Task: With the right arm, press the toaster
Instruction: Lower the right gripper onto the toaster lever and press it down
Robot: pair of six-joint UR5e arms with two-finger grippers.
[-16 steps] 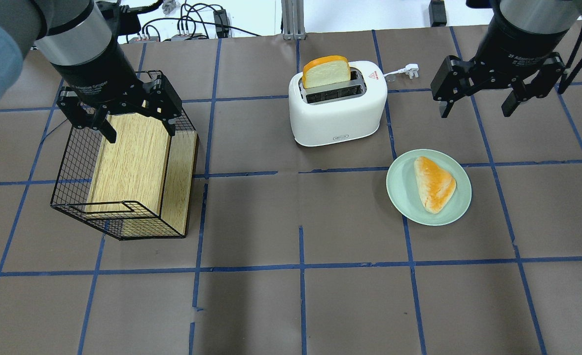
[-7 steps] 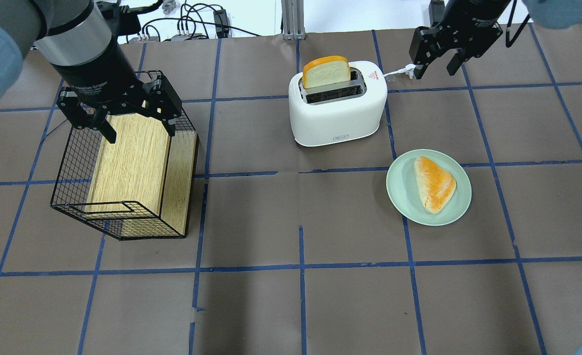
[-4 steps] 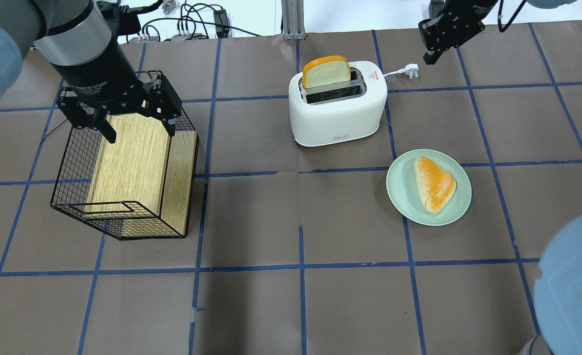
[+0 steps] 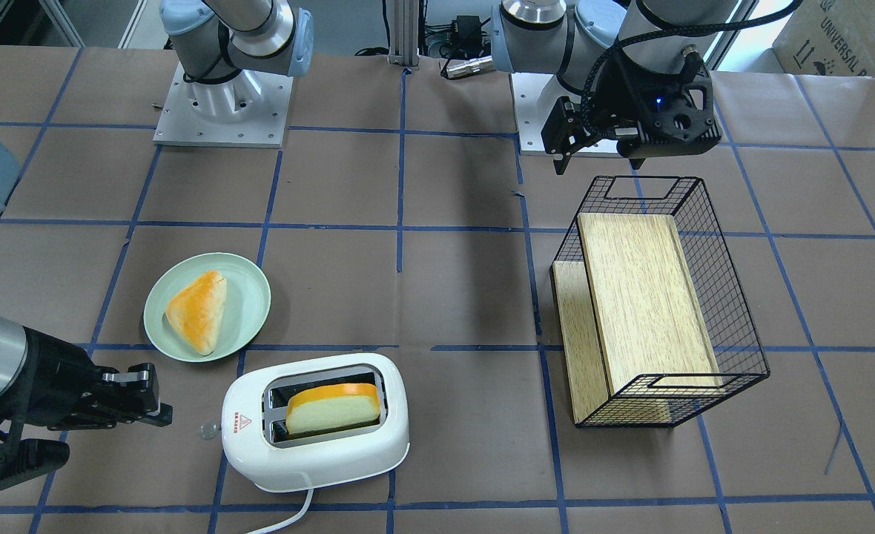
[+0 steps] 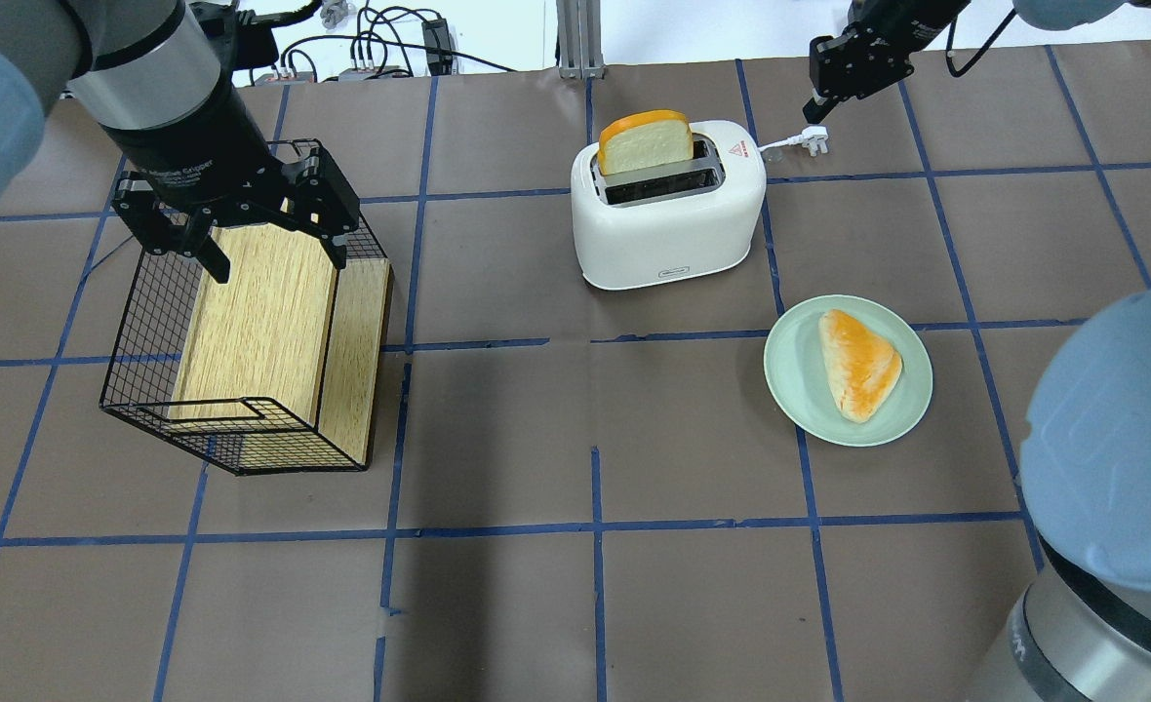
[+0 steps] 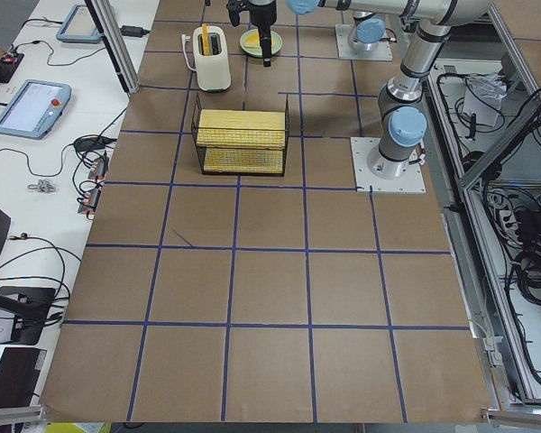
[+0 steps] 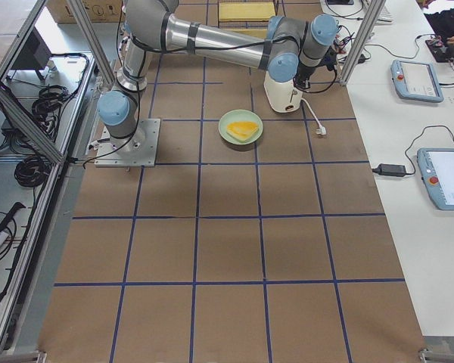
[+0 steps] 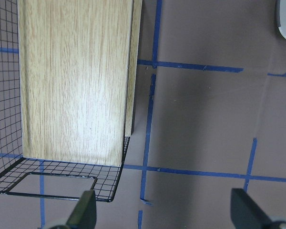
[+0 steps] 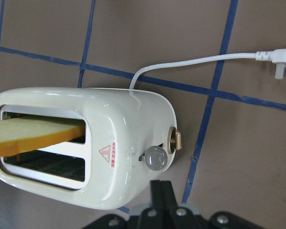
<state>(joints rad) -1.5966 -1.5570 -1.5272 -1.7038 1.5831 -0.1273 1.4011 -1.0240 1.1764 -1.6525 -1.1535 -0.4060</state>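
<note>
The right gripper (image 9: 160,186), fingers pressed together, hangs above the table, tilted downward. It aims at the toaster's (image 5: 668,229) end near the clear knob (image 9: 155,157), not touching. The print on the toaster's red triangle sticker (image 9: 106,153) is too small to read. The toaster stands at the table's far middle, slots up, its long axis across the table and its knob end toward the robot's right. The right arm (image 7: 212,39) stretches far out. The left gripper (image 5: 278,261), lettered "Adaptive Gripper", hangs spread above the wire basket (image 5: 137,322).

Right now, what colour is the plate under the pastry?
Pale mint green; the plate shows best in the overhead view.
</note>
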